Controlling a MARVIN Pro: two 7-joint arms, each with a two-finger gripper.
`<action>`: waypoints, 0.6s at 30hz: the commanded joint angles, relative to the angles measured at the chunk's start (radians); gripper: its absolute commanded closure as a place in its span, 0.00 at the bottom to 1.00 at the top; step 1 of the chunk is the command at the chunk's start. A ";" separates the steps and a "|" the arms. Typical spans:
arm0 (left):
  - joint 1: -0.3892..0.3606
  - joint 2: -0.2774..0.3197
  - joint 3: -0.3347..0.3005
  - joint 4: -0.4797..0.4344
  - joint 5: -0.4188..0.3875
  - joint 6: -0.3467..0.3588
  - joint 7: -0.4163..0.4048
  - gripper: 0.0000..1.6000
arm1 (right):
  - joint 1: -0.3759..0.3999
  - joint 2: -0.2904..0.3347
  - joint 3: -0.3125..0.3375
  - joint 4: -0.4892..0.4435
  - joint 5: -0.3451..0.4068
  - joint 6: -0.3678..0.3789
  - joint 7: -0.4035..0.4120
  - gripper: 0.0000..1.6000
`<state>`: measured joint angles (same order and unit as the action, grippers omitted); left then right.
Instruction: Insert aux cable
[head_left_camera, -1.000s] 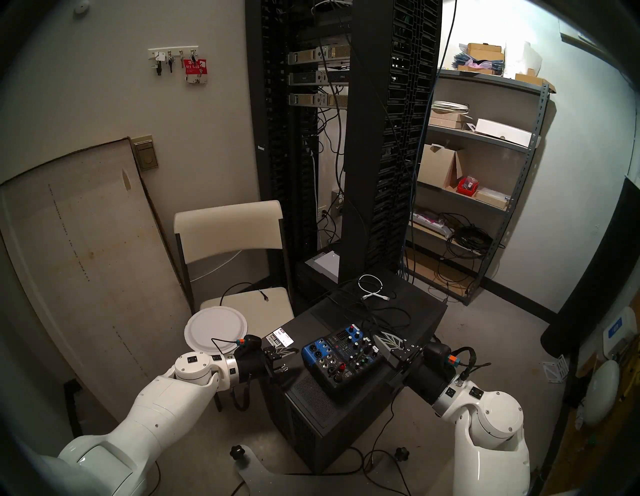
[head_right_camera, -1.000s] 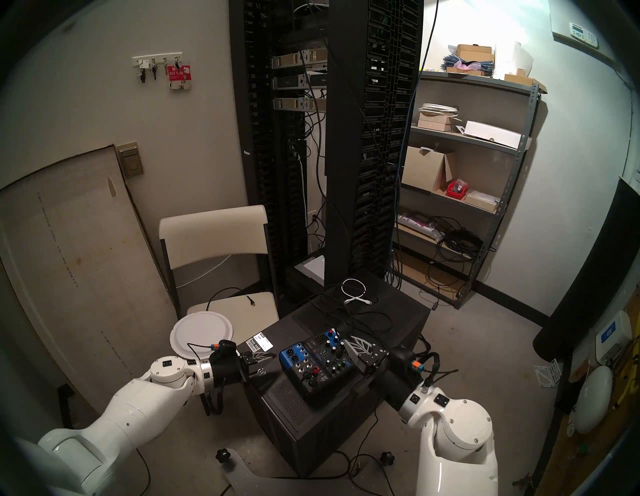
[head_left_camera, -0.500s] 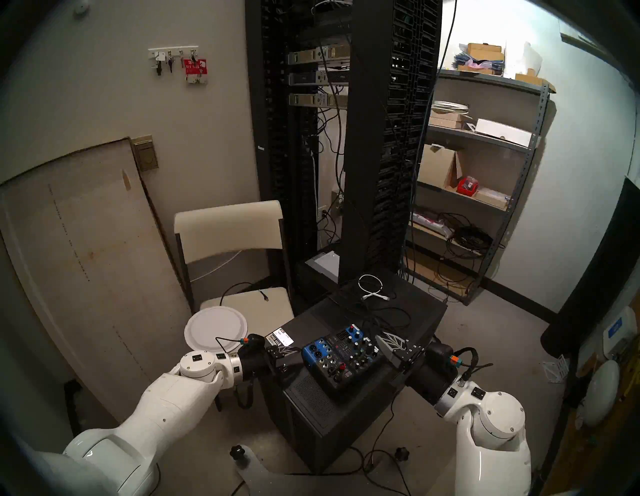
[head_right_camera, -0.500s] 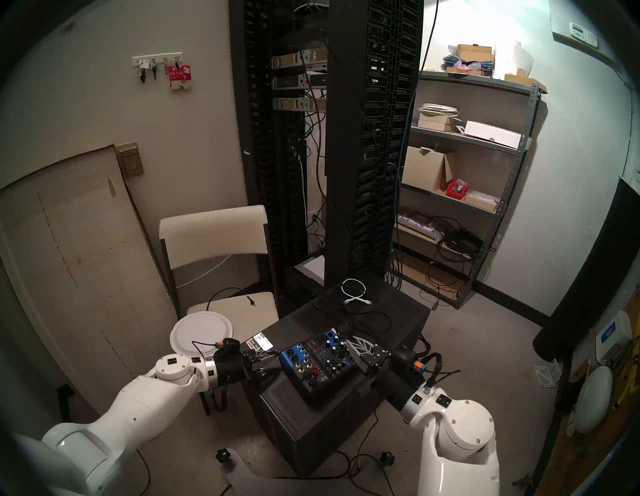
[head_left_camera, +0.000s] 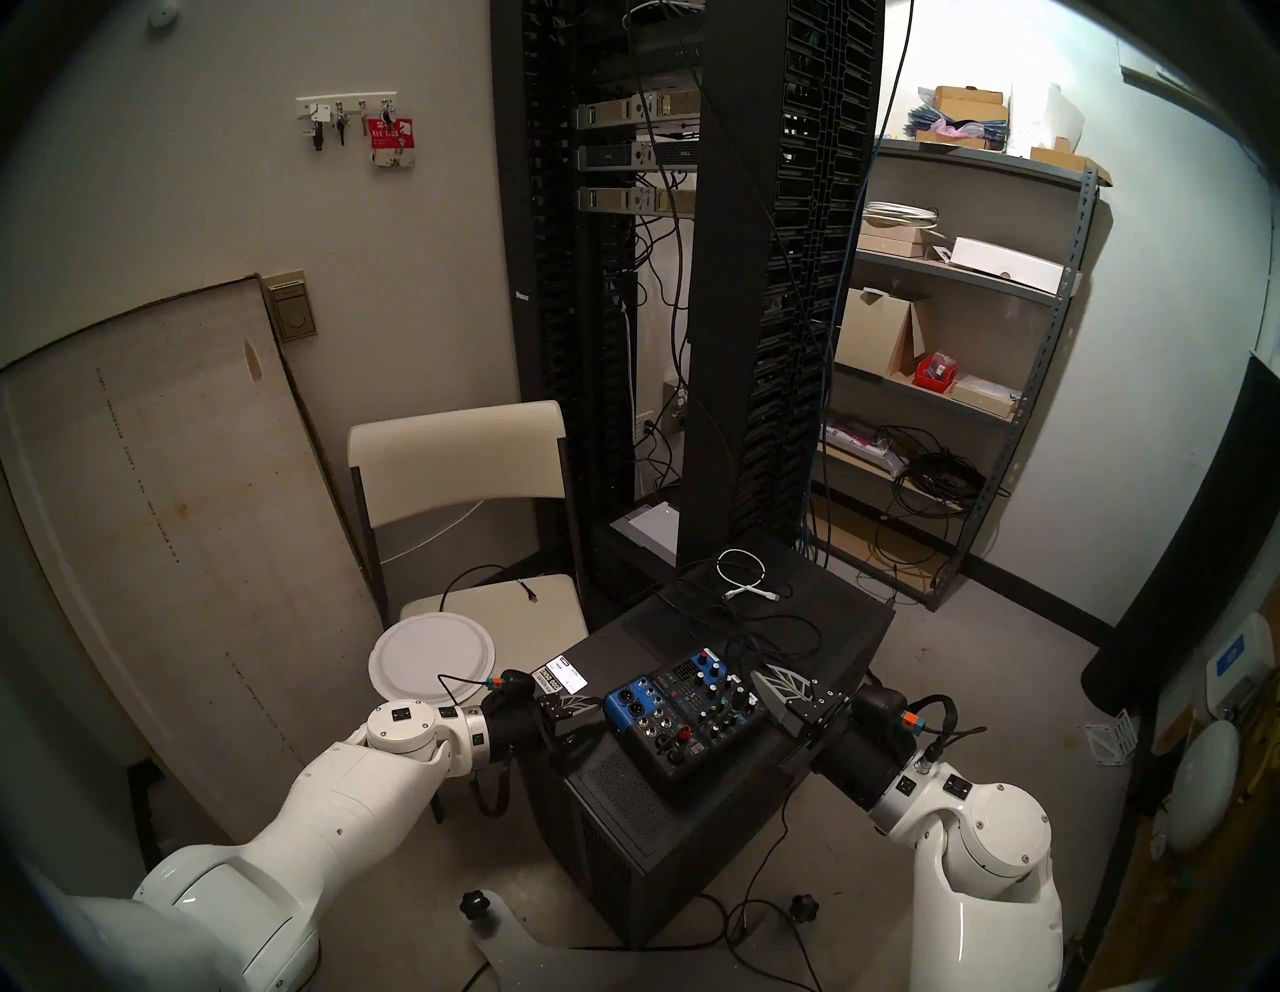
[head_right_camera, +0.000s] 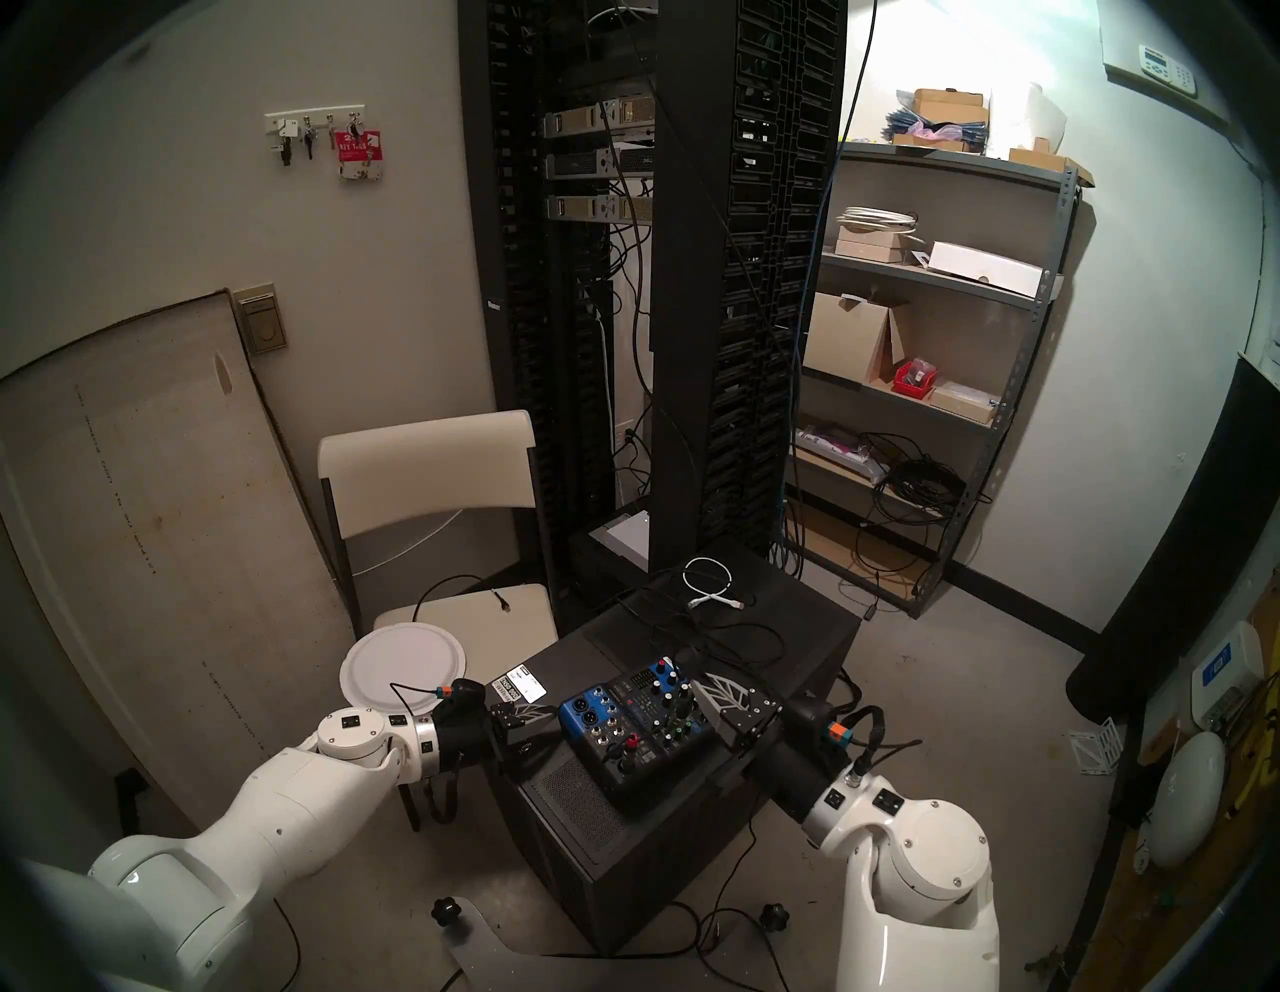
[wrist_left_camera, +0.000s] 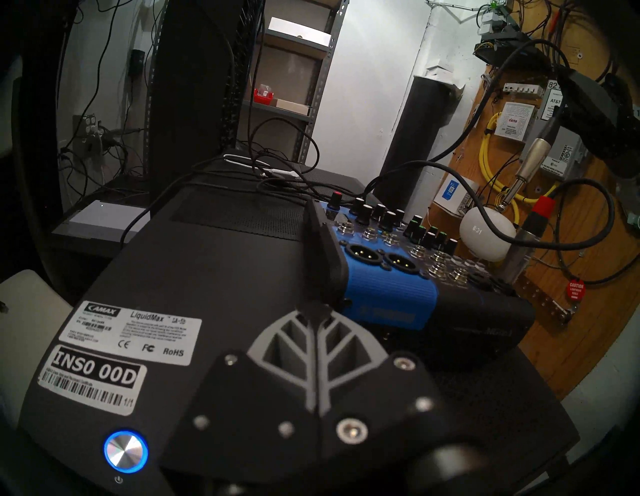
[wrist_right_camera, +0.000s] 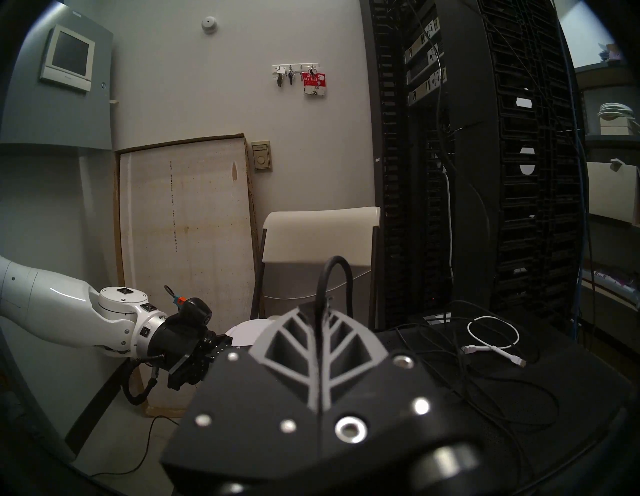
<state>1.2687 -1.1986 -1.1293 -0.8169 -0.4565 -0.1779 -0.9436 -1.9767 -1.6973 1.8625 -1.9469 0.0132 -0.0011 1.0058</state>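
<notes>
A blue and black audio mixer (head_left_camera: 682, 720) (wrist_left_camera: 388, 287) lies on a black computer case (head_left_camera: 623, 786). My right gripper (head_left_camera: 758, 682) (wrist_right_camera: 320, 304) hovers at the mixer's right side, shut on the aux cable (wrist_right_camera: 337, 266), which loops up out of its fingertips. In the left wrist view the cable's grey metal jack plug (wrist_left_camera: 533, 154) hangs tilted above the mixer's right end, tip down. My left gripper (head_left_camera: 592, 703) (wrist_left_camera: 313, 310) is shut and empty, just left of the mixer's blue end.
A red-collared plug (wrist_left_camera: 542, 207) stands in a mixer socket. Loose black cables and a white coiled cable (head_left_camera: 744, 575) lie on the case's far half. A chair with a paper plate (head_left_camera: 433, 658) stands to the left, and server racks (head_left_camera: 692, 277) stand behind.
My left arm has barely moved, its shut gripper still beside the mixer's left end. The right gripper has stayed almost still with the cable in it.
</notes>
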 joint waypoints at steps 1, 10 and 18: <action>0.022 -0.003 0.002 -0.063 -0.015 0.000 -0.027 1.00 | 0.006 0.000 -0.005 -0.021 0.013 -0.001 -0.004 1.00; 0.075 0.014 0.008 -0.136 -0.036 0.017 -0.030 1.00 | 0.007 0.001 -0.007 -0.013 0.011 -0.003 -0.001 1.00; 0.092 0.017 0.017 -0.158 -0.036 0.035 -0.021 1.00 | 0.007 0.001 -0.009 -0.014 0.012 -0.003 -0.005 1.00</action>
<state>1.3422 -1.1745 -1.1193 -0.9238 -0.4885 -0.1504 -0.9588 -1.9765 -1.6973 1.8586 -1.9434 0.0130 -0.0013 1.0052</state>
